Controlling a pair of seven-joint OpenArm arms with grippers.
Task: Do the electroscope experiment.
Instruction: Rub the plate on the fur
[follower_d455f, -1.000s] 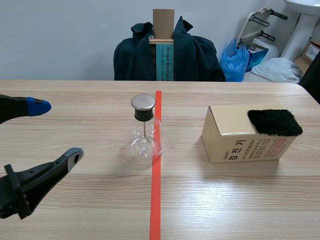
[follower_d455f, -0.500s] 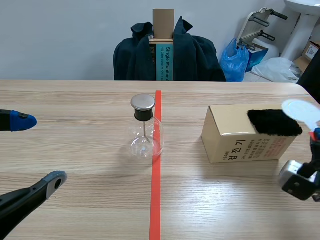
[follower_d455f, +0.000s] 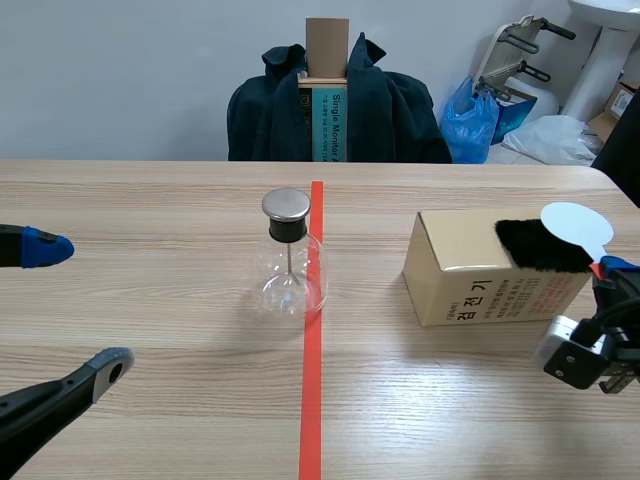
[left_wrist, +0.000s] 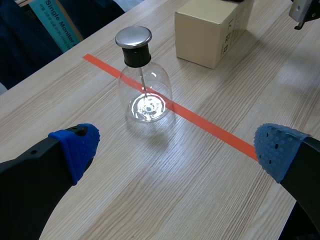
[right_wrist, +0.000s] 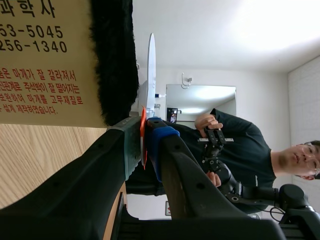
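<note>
Thin white round disc (follower_d455f: 577, 228), the right gripper (right_wrist: 145, 139) clamped on its orange handle (right_wrist: 142, 119).
Seems light, stiff; the left gripper (left_wrist: 175, 147) gapes wide apart.

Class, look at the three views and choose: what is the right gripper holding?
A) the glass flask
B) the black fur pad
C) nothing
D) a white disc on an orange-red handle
D: the right gripper is shut on the orange-red handle of the white disc, which is held flat just above the black fur pad on the box.
</note>
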